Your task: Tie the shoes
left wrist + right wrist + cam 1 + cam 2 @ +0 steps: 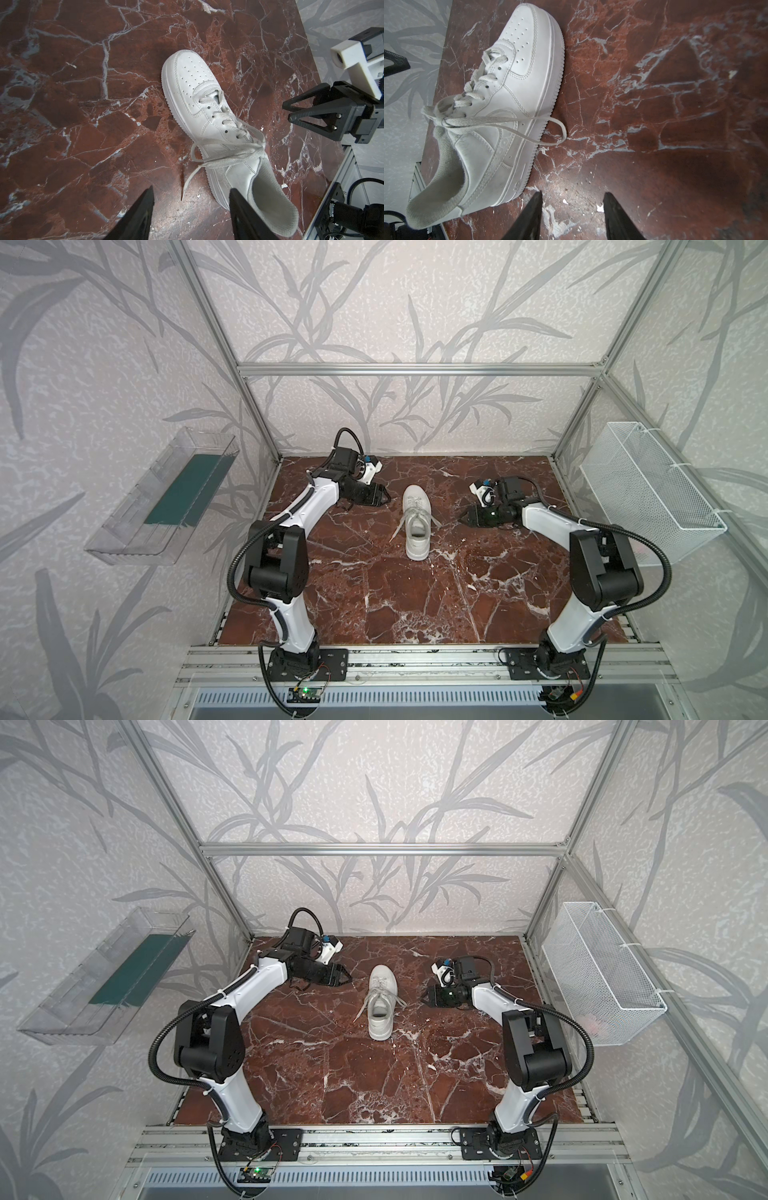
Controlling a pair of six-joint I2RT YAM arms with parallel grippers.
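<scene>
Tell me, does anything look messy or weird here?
A little. The bow on the sneaker is floppy: one long loop droops down onto the table. Tiny white flecks dot the table beside it.

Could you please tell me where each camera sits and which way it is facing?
Both top views: high above the near edge of the table, facing down and toward the back wall; both arms show, with the sneaker between the left gripper and the right gripper.
Left wrist: on the left arm, facing past its own open fingers at the sneaker; the right gripper shows beyond.
Right wrist: on the right arm, facing past its own open fingers at the sneaker's opposite side.
Shared: both wrist views show the laces.
</scene>
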